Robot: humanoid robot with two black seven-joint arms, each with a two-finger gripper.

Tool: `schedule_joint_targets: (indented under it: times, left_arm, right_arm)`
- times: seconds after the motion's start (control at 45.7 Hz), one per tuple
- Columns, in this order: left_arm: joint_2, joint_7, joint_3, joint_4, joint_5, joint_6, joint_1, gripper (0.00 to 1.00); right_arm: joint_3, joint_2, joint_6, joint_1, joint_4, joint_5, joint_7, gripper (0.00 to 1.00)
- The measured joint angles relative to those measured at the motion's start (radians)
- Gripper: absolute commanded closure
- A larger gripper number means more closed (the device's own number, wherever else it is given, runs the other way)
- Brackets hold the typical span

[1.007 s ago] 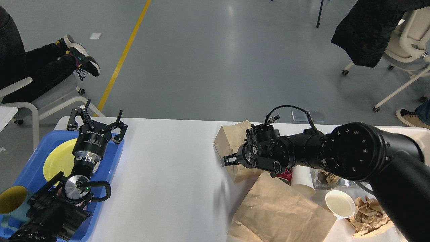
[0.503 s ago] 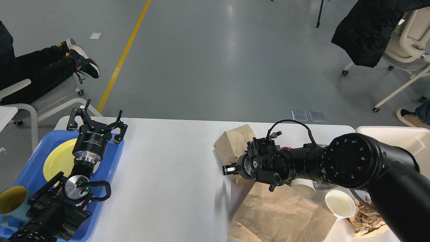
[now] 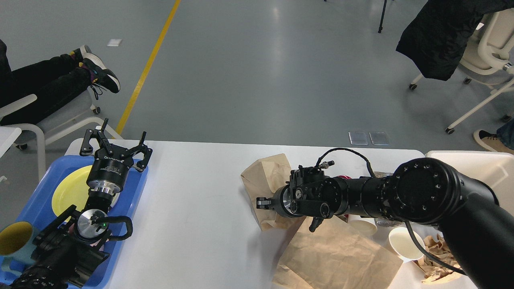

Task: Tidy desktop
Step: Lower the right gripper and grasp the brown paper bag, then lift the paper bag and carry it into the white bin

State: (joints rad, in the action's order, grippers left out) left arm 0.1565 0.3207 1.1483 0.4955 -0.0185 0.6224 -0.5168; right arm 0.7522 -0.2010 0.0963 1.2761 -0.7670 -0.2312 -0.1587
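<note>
The white desktop [image 3: 200,192] fills the lower view. My right gripper [image 3: 262,202] reaches left over its right half, and its fingers look closed on the middle of a crumpled brown paper bag [image 3: 265,176] beneath it. A larger flat brown paper bag [image 3: 337,253] lies under my right wrist. My left gripper [image 3: 118,140] is open and empty, pointing up over the far edge of the blue tray [image 3: 44,188].
The tray holds a yellow plate [image 3: 72,188] and a mug with a yellow inside [image 3: 14,239]. Two white paper cups [image 3: 403,243] and crumpled brown paper [image 3: 437,257] lie at the right. A cream bin [image 3: 482,164] stands at the far right. Chairs and a seated person surround the table.
My right gripper has moved left and slightly down, and the small paper bag has shifted left with it. The left arm has not moved.
</note>
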Motion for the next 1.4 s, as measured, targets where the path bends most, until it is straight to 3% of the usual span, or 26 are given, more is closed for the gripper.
schedule_joint_targets:
  times: [0.285,0.613,0.854,1.226,1.401]
  left_arm:
    - [0.0,0.0,-0.001,0.0,0.0,-0.001,0.0,0.04]
    - [0.0,0.0,-0.001,0.0,0.0,-0.001,0.0,0.04]
    - [0.0,0.0,-0.001,0.0,0.0,0.0,0.0,0.04]
    - [0.0,0.0,-0.001,0.0,0.0,0.001,0.001,0.04]
    - [0.0,0.0,0.0,0.0,0.0,0.001,0.001,0.04]
  right_arm:
    - [0.002,0.026,0.04,0.222,-0.15,0.202,0.001,1.0]
    - [0.087,0.202,0.355,0.644,-0.295,0.353,-0.004,1.0]
    - [0.317,0.254,0.556,0.911,-0.393,0.396,0.008,1.0]
    - [0.748,0.284,0.597,1.237,-0.741,0.521,0.123,1.0]
    - [0.818,0.305,0.597,1.268,-0.813,0.525,0.136,1.0]
